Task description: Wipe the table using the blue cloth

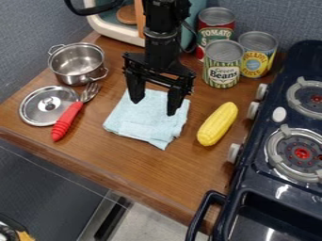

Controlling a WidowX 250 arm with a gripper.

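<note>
The jaws are spread, hanging over the upper half of the blue cloth (148, 120) at the centre of the frame, a placing that would suit closing on a fold and dragging it for the wipe; whether the tips touch the fabric is hard to tell from this slant. The cloth lies mostly flat on the brown surface (107, 157), which should give a broad wiping face. The other things stand around it, probably to leave it some room to travel, though the yellow corn (217, 124) at its right is near enough to be knocked. Counted: one cloth, one corn, three cans (222, 66) at the upper right, one steel pot (76, 65) at the upper left, one lid (48, 106) below it, one red-handled fork (65, 123) beside the lid, and one dark stove (277, 197) at the right with two burners (301, 153).
</note>
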